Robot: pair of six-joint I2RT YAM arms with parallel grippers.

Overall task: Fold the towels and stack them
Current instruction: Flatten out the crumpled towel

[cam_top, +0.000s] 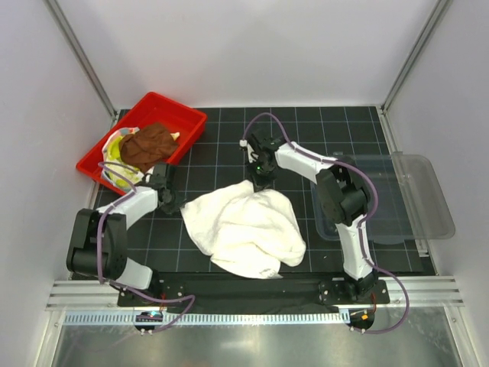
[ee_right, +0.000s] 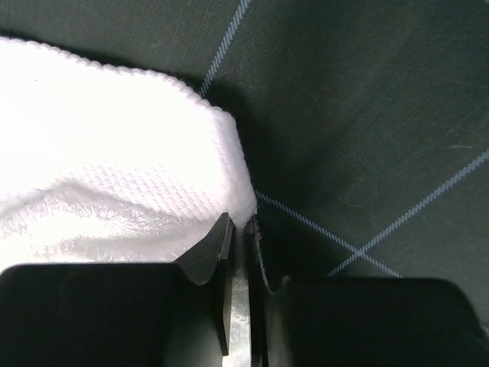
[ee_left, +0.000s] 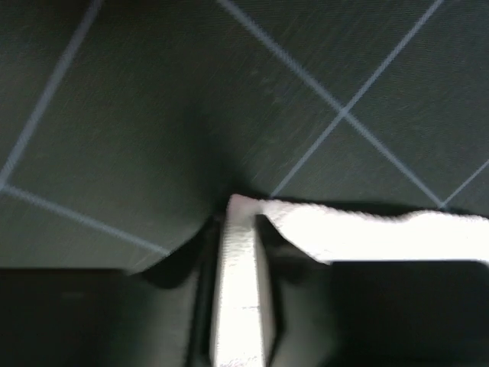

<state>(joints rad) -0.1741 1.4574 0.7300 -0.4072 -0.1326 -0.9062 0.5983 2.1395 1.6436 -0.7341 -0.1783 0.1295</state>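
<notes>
A large white towel (cam_top: 244, 229) lies crumpled on the black grid mat in the middle. My left gripper (cam_top: 177, 202) is low at its left corner. In the left wrist view the gripper (ee_left: 241, 222) is shut on a strip of the white towel (ee_left: 374, 233), whose edge runs off to the right. My right gripper (cam_top: 262, 180) is at the towel's far corner. The right wrist view shows this gripper (ee_right: 246, 223) shut on the corner tip of the towel (ee_right: 114, 176). A brown towel (cam_top: 147, 145) lies on a yellow-green one (cam_top: 114, 153) in the red tray.
The red tray (cam_top: 179, 115) sits at the back left, close behind my left arm. A clear plastic bin (cam_top: 405, 206) stands at the right beside my right arm. White walls close in the sides and back.
</notes>
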